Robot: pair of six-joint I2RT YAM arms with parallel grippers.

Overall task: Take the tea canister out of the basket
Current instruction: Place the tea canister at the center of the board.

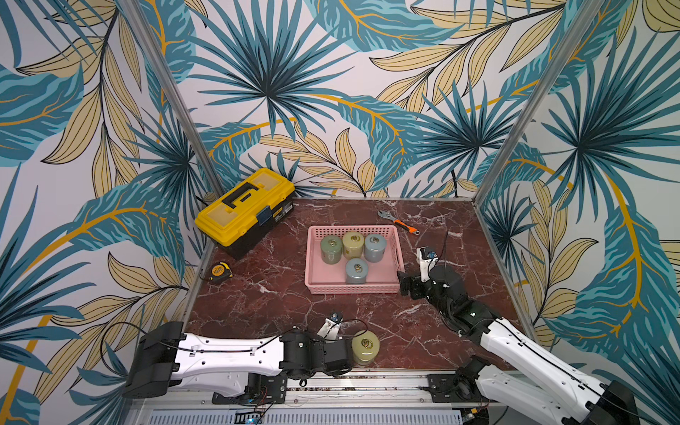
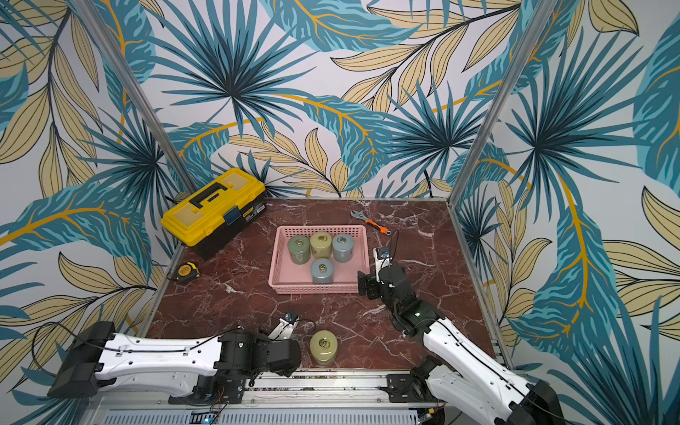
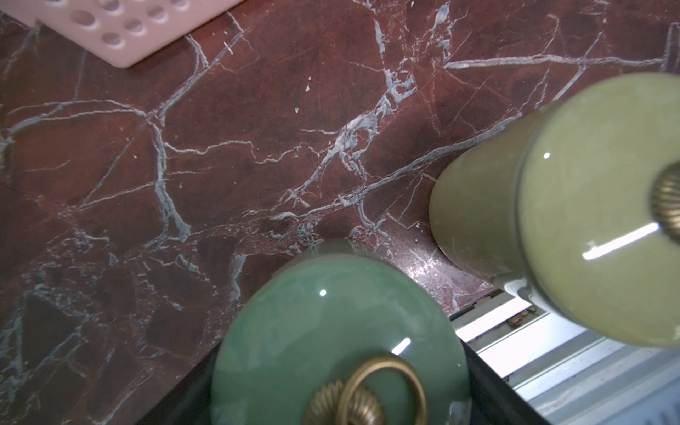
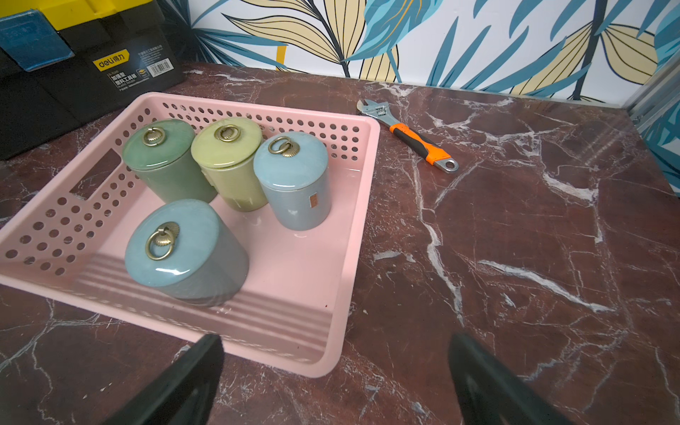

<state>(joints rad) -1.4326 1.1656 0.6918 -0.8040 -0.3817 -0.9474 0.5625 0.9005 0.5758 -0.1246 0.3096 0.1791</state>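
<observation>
Tea canisters in and near the pink basket (image 1: 353,289). Four stand upright inside it. A green canister (image 1: 331,250), a yellow-green canister (image 1: 353,244) and a blue canister (image 1: 375,247) form a row toward its far wall. A second blue canister (image 4: 184,250) stands alone nearer its front wall.

A yellow canister (image 1: 365,347) stands on the desk (image 1: 257,294), well to the robot's side of the basket. Just beside it, a green-lidded canister (image 3: 331,338) sits between the jaws of the left end effector (image 1: 340,358); whether it is clamped or merely straddled cannot be told. Right end effector (image 1: 404,285): jaws spread, empty, just off the basket corner nearest the right arm.

The glossy glaze suggests a rigid, breakable, slippery and fairly heavy body. The ring-pull lid probably lifts off, so the cylinder wall below the lid looks the safer hold.

Desk: hard, flat, red marble pattern. Toolbox (image 1: 244,209), tape measure (image 1: 220,271) and wrench (image 1: 399,222) lie apart from the basket. Leaf-print walls close in on three sides.
</observation>
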